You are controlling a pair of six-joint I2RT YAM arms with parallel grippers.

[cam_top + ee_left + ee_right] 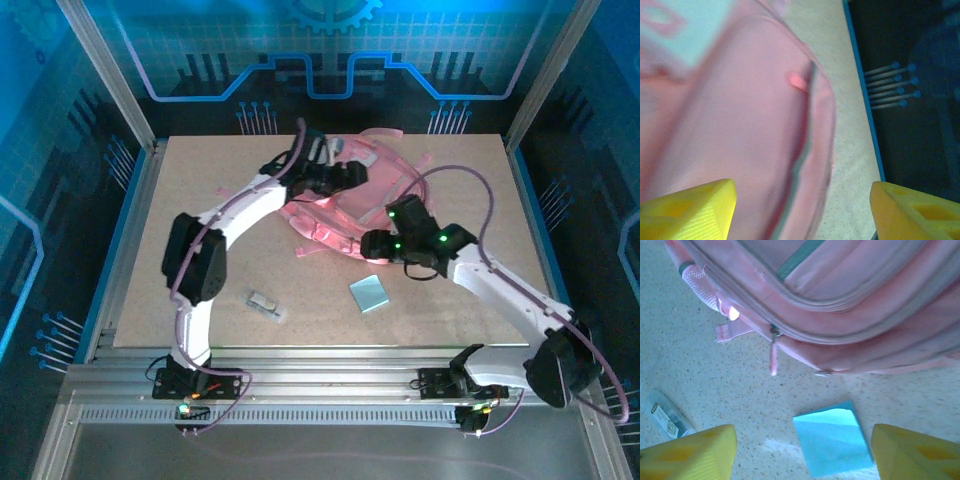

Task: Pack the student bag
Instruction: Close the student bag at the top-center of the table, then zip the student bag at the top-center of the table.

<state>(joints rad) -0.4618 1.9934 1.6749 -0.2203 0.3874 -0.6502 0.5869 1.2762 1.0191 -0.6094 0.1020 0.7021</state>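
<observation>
The student bag (345,205), a soft pink backpack, lies at the back middle of the table. My left gripper (347,177) hovers over its top. In the left wrist view the yellow fingers (687,212) stand wide apart, open, over pink fabric (740,135) and a grey zip seam (807,130). My right gripper (373,244) is at the bag's near edge. It is open in the right wrist view (802,460), with nothing held. The bag's zipped edge (840,315) and a pink zip pull (773,357) lie just ahead of it.
A light blue pad (370,293) lies flat on the table near the bag, below the right fingers (832,442). A small clear packet (265,303) lies front left (665,416). The table's blue-edged back rim (865,110) runs close to the bag.
</observation>
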